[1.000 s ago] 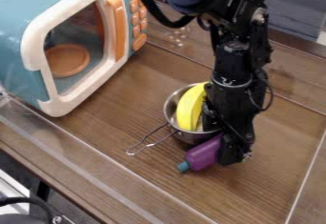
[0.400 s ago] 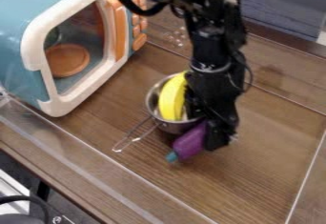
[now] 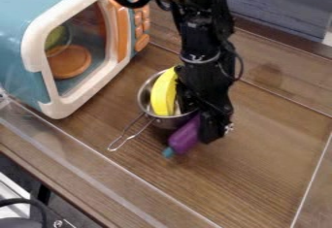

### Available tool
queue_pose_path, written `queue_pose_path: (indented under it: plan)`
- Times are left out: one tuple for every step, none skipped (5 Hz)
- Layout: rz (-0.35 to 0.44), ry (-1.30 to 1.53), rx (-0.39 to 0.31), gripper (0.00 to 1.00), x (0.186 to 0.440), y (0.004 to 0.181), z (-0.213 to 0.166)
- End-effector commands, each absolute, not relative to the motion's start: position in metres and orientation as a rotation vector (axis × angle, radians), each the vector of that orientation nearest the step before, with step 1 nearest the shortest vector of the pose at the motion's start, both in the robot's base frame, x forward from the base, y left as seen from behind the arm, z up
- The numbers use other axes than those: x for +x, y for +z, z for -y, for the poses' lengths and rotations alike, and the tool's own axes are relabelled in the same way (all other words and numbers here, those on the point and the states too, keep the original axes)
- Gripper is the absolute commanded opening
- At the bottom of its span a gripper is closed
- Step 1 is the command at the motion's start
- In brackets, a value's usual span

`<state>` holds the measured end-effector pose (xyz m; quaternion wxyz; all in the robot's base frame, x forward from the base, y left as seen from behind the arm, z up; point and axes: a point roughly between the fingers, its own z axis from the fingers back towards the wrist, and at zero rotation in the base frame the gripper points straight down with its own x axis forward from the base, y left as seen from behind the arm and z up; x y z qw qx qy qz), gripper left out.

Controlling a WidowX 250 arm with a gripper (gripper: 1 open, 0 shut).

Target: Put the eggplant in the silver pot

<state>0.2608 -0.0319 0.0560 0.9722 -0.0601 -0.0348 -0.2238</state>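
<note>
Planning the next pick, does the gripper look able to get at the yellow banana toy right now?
Probably not: the gripper is at the eggplant, which would need letting go first.

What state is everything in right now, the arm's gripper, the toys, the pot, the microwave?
Gripper: lowered beside the pot, at the eggplant
Eggplant: outside the pot, tilted, green end lowest
Silver pot: upright, yellow banana inside
Yellow banana: in the pot
Toy microwave: front open, orange disc inside
</note>
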Motion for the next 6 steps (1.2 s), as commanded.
queue_pose_path:
  plan:
    - [0.119, -0.501, -0.126, 0.0, 0.279, 0.071, 0.031]
    - [0.125, -0.408, -0.132, 0.0, 0.274, 0.07, 0.04]
    - [0.131, -0.321, -0.136, 0.0, 0.269, 0.07, 0.049]
    - [0.13, -0.375, -0.146, 0.0, 0.272, 0.065, 0.052]
    - [0.129, -0.425, -0.159, 1.0, 0.274, 0.064, 0.053]
    - [0.133, -0.385, -0.166, 1.0, 0.269, 0.059, 0.06]
